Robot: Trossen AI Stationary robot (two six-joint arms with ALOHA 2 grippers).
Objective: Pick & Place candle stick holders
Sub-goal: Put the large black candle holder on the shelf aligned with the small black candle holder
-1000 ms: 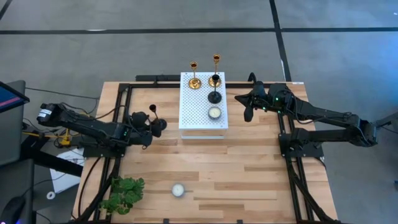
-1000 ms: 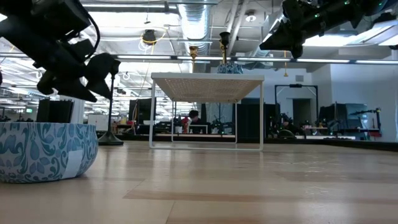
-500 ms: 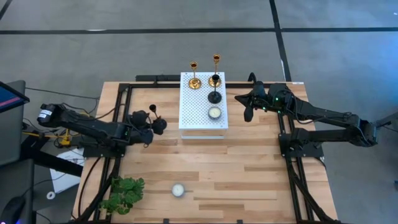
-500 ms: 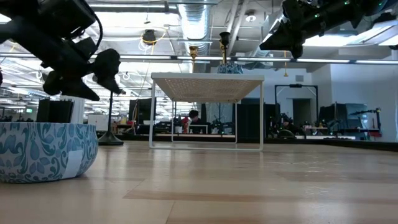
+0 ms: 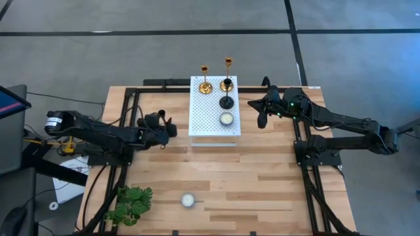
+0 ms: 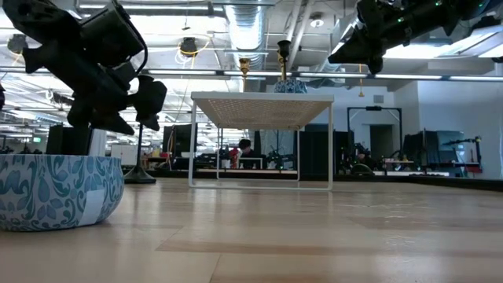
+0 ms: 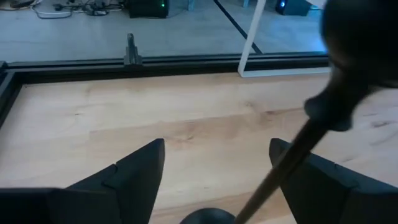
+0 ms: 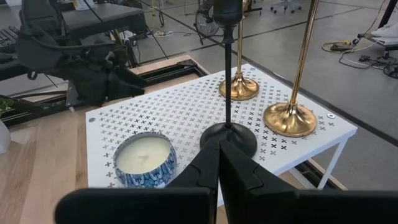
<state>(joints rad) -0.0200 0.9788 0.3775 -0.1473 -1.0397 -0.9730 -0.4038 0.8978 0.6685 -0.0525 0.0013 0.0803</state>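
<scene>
SCENE: left gripper [image 5: 164, 124], jaws spread, flanks a matte black slim-stemmed candle stick holder [image 7: 298, 146] on the wooden table, left of centre frame | SHELF: white perforated metal riser [image 5: 203, 115], upper centre, carries two shiny gold holders [image 5: 205, 87] and another black holder [image 5: 226, 102] | RIGHT: right gripper [image 5: 262, 120], jaws pressed together, waits beside riser | STEP: apparently grasp approach; next calls for closing on the stem.

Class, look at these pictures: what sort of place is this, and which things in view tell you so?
Probably a robotics lab in an open industrial workspace. Two arms are mounted at a wooden table, exposed ducts run across the ceiling, and cables lie on the concrete floor.
</scene>
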